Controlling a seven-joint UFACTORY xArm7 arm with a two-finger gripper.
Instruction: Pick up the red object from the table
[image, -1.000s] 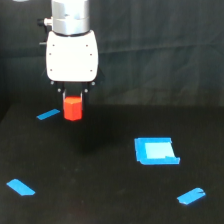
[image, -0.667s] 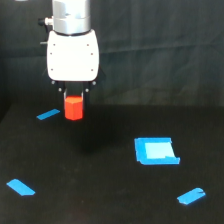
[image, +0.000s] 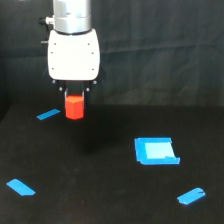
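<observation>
The red object (image: 74, 107) is a small red-orange block hanging between the fingers of my gripper (image: 74, 100), under the white gripper body. It hangs above the black table (image: 100, 165) at the back, towards the exterior view's left. A faint shadow lies on the table below it. The gripper is shut on the block's upper part; the fingertips are dark and mostly hidden by the block.
Blue tape marks lie on the table: a short strip (image: 48, 114) left of the block, one at the front left (image: 20, 187), one at the front right (image: 191, 196). A blue square outline with a pale centre (image: 156, 150) lies right of middle. A dark curtain hangs behind.
The gripper with the red block in it has risen slightly; the block now hangs a little higher above the table.
</observation>
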